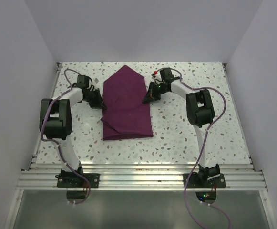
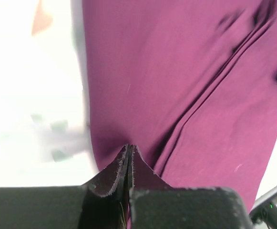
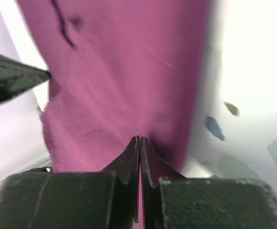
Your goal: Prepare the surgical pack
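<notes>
The surgical pack (image 1: pixel 126 105) is a deep purple-maroon fabric sheet, folded, with a pointed far end, lying on the speckled table. My left gripper (image 1: pixel 100 102) is at its left edge, and my right gripper (image 1: pixel 148 97) is at its right edge. In the left wrist view the jaws (image 2: pixel 128 149) are pressed together on the sheet's edge, with the fabric (image 2: pixel 186 86) spreading beyond in long creases. In the right wrist view the jaws (image 3: pixel 139 140) are pressed together with a sliver of purple fabric (image 3: pixel 124 71) between them.
The speckled white table (image 1: pixel 190 138) is walled on the left, back and right. A metal rail (image 1: pixel 138 179) runs along the near edge with both arm bases on it. The other arm's black tip (image 3: pixel 14 78) shows at the left of the right wrist view.
</notes>
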